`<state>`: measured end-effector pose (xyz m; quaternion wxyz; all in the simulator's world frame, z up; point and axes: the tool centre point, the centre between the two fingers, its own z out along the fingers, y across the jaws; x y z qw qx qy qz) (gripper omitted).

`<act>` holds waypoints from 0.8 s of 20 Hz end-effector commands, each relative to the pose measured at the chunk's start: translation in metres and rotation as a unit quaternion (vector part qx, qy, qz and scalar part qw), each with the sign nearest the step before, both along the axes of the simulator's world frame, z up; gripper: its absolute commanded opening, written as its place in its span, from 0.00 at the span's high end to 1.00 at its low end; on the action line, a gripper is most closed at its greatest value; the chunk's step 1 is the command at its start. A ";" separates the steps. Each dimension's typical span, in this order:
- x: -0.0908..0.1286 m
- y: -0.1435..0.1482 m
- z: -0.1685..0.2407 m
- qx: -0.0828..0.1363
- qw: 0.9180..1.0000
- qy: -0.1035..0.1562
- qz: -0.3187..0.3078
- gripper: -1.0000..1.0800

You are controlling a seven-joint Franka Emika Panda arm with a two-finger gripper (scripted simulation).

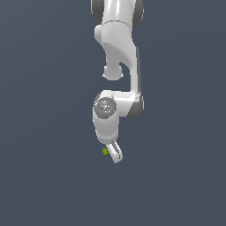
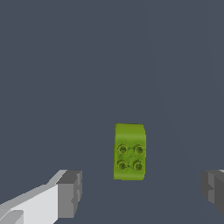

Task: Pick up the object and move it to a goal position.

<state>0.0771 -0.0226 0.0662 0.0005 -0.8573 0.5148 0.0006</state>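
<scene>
We had the gripper [image 2: 141,191] with its fingers [image 2: 69,194] spread wide, the lime-green studded block [image 2: 129,152] lying between and just ahead of them, looking light, rigid, best pinched across its long flat sides.

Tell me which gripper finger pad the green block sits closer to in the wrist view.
The green block sits closer to the pad on the white finger; the other pad, at the frame edge, is clearly farther.

The end effector [image 1: 115,155] hangs just beside the lime-green block [image 1: 105,152].
</scene>
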 end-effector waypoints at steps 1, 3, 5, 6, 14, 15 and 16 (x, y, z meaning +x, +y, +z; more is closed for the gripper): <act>0.001 0.000 -0.002 0.000 1.000 0.000 -0.011 0.04; 0.002 0.000 -0.003 -0.001 1.000 0.000 -0.015 0.04; 0.002 0.000 -0.004 -0.001 1.000 0.000 -0.017 0.04; 0.002 0.000 -0.003 -0.001 1.000 0.000 -0.014 0.04; 0.001 0.000 -0.028 -0.001 1.000 0.000 -0.016 0.04; 0.001 0.000 -0.034 -0.001 1.000 0.000 -0.016 0.04; 0.001 0.000 -0.039 -0.001 1.000 0.000 -0.016 0.04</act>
